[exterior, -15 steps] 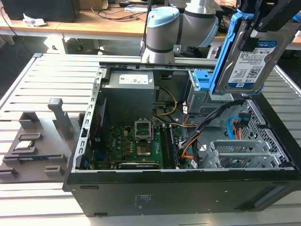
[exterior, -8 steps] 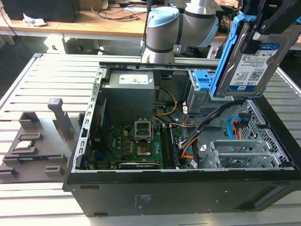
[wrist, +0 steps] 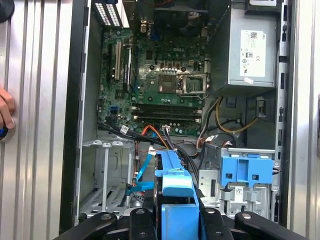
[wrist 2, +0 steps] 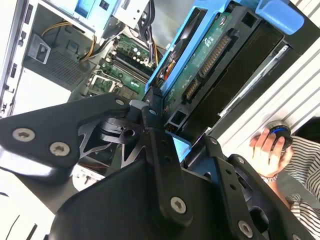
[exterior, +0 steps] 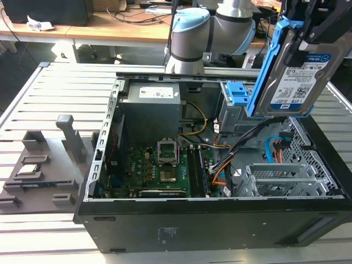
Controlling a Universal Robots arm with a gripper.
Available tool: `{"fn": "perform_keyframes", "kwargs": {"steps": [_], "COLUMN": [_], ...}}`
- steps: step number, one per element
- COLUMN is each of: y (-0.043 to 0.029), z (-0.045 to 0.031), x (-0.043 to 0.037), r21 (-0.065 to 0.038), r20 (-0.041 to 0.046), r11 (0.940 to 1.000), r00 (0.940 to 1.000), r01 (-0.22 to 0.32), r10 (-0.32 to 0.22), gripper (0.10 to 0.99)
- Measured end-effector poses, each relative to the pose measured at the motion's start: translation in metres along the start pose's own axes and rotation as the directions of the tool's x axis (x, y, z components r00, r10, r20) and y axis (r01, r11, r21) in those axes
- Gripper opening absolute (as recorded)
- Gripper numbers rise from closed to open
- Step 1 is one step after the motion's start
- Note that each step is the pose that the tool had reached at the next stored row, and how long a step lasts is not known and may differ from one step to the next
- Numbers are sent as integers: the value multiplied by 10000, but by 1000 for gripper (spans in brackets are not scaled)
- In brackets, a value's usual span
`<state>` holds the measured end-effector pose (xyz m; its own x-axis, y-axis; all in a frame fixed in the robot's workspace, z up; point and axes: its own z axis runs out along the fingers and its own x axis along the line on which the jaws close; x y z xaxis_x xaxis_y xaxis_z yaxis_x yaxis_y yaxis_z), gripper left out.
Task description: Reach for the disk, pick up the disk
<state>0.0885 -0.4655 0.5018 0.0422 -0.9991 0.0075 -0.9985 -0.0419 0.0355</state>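
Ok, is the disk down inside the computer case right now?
No: in the exterior view the disk hangs above the open case, held at its top by the gripper.

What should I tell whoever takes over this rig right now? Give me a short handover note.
Gripper: shut on the disk, clamping one end.
Disk: in the air, tilted, above the open computer case at the exterior view's right, with its blue bracket on it.
Done: the reach and the pick-up, since the disk appears lifted out of the case.
Left: nothing of the pick-up, as far as it shows.
Caution: a person's hand is beside the case.
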Motion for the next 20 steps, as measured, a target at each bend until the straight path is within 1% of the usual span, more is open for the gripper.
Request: {"fn": "perform_keyframes", "kwargs": {"steps": [3, 8, 10, 20], "y": [1, 4, 5, 5], "z": [0, 1, 1, 1], "x": [23, 112, 131, 143], "r21": [-1, 0, 0, -1], "r20": [1, -1, 0, -3], "r11": [10000, 10000, 10000, 10000], "r00": [10000, 10000, 10000, 10000], "r01": [0, 0, 0, 0], "r10": [0, 0, 0, 0], "gripper": [369, 369, 369, 369]}}
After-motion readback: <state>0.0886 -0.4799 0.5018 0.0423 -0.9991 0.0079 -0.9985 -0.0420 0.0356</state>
